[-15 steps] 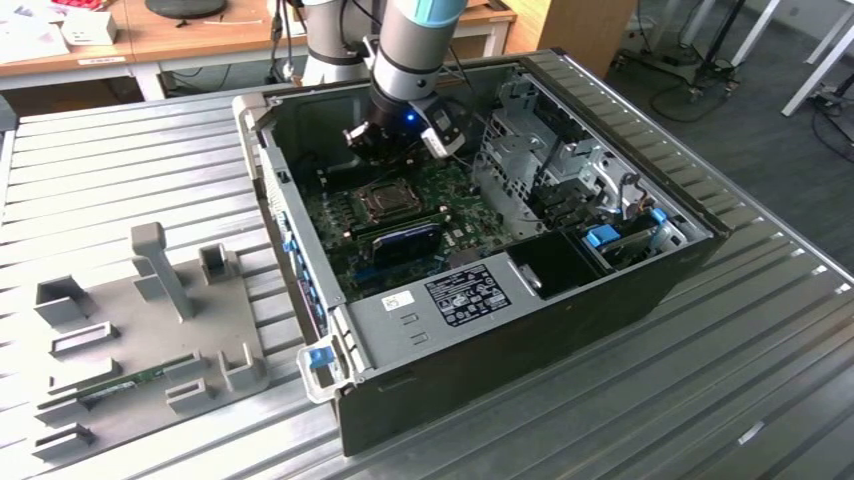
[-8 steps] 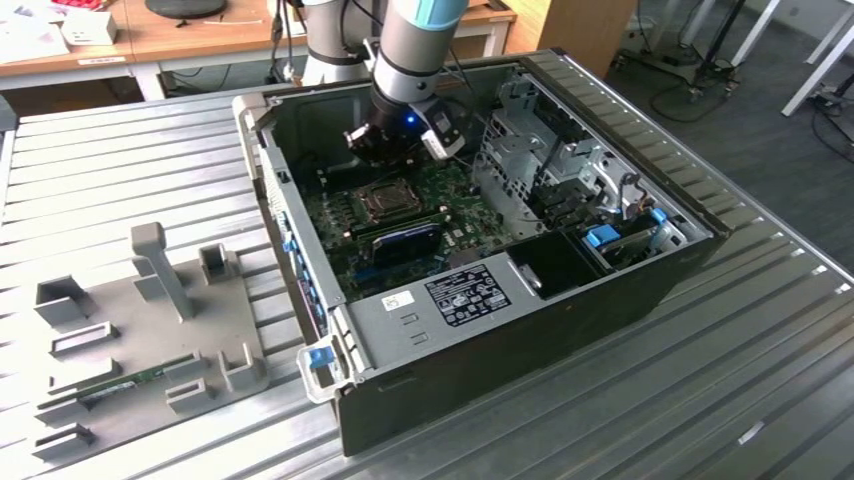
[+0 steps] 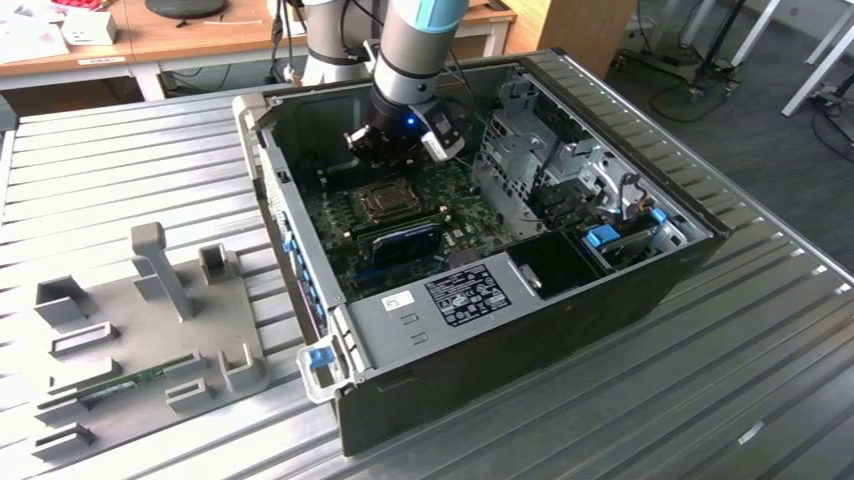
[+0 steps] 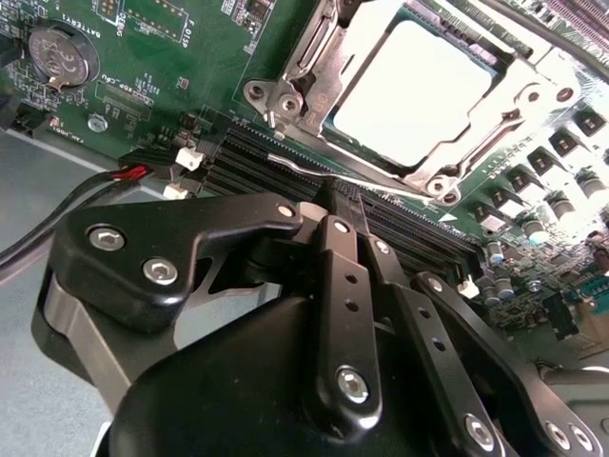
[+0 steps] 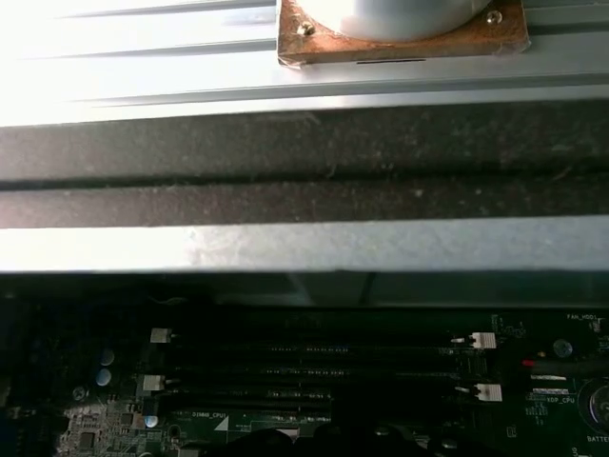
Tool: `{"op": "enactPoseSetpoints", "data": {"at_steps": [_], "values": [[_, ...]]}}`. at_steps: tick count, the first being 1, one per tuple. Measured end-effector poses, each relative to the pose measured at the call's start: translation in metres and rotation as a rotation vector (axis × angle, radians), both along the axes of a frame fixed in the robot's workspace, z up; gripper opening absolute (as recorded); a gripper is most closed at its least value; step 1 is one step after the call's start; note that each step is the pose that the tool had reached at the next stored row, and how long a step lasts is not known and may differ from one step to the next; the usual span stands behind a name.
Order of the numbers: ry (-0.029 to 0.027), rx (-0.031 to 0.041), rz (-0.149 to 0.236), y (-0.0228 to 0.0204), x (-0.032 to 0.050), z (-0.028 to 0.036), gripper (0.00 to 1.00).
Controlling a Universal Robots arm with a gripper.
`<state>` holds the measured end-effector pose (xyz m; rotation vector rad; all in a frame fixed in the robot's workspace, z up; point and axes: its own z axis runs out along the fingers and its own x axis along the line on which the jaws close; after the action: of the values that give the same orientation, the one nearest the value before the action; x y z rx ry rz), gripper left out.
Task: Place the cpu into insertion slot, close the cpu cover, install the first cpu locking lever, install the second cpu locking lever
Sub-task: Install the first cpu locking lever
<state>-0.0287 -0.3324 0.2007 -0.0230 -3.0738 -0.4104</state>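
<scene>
See cpu seated in insertion slot, cpu cover down over it. Find pincer over memory slots, just beside that slot; thin lever lying crosswise at its tip. Grip shut, empty.

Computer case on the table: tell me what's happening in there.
A robot arm reaches into the open computer case, its gripper low over the green motherboard beside the insertion slot. In the second wrist view the cpu sits in that slot with the silvery cpu cover lying down around it. Whether the thin locking lever along its edge is latched I cannot tell.
</scene>
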Motion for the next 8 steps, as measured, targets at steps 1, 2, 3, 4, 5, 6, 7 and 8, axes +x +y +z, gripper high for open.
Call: {"op": "enactPoseSetpoints", "data": {"at_steps": [1,2,3,4,5,6,7,8], "values": [[0.0,0.0,0.0,0.0,0.0,-0.0001,0.1],[0.0001,-0.0001,0.0,0.0,0.0,-0.0002,0.1],[-0.0001,0.0002,0.0,0.0,0.0,-0.0003,0.1],[-0.0001,0.0003,0.0,0.0,0.0,-0.0005,0.1],[-0.0003,0.0005,0.0,0.0001,0.0001,-0.0009,0.1],[-0.0003,0.0006,0.0,0.0001,0.0001,-0.0013,0.1],[-0.0002,0.0001,0.0,0.0001,0.0001,-0.0015,0.1],[-0.0001,-0.0002,0.0,0.0,0.0,-0.0017,0.1]]}}
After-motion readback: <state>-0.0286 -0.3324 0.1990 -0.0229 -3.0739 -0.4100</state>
